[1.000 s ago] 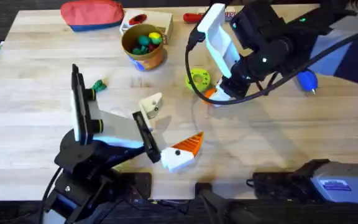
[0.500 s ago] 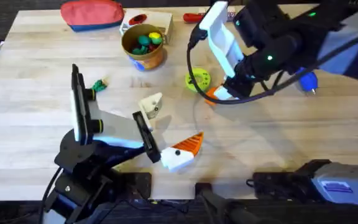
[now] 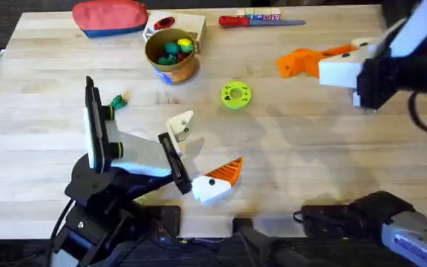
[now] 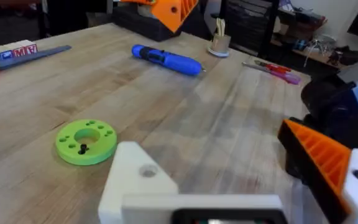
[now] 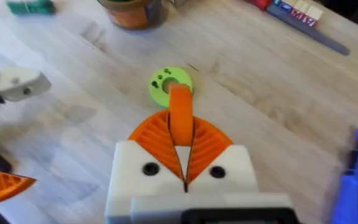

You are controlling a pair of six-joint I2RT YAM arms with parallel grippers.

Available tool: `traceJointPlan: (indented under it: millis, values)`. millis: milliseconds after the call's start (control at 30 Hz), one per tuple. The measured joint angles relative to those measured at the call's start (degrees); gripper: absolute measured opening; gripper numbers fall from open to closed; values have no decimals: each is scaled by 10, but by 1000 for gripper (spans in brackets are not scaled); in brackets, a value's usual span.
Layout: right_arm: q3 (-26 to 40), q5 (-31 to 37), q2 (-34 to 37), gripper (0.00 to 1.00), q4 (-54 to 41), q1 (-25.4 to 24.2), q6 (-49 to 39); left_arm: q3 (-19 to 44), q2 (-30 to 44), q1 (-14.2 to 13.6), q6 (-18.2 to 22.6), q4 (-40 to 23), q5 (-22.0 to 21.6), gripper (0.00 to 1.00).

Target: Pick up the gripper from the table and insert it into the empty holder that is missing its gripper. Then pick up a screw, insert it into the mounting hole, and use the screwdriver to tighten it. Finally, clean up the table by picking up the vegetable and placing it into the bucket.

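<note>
Wooden bench (image 3: 310, 163): near its far edge the bucket (image 3: 172, 53) holds yellow, red and green toy foods. My right gripper (image 5: 180, 124), lifted, pinches the gripper (image 5: 180, 119); my left gripper (image 3: 199, 159) gapes, one holder (image 3: 180, 124) bare.

My right pincer (image 5: 181, 163) has white mounts with orange ribbed pads and two dark screws. My left pincer (image 3: 199, 159) has one orange pad, one bare white mount; its arm is black.

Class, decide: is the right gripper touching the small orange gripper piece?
Touching. The right wrist view shows the right gripper closed with the small orange gripper piece pinched between its orange pads, lifted above the green disc.
</note>
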Motion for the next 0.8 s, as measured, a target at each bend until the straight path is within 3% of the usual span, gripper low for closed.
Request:
traceJointPlan:
  millis: [233,333,533,800]
  values:
    - [-187,-207,-32,4,138,-20,228,0,0,0,0,0,0,986]
    - [-231,-286,-21,4,184,-20,317,0,0,0,0,0,0,986]
    - [-244,-406,22,4,227,-20,421,0,0,0,0,0,0,987]
    - [-244,-478,124,4,299,3,507,0,0,0,0,0,0,987]
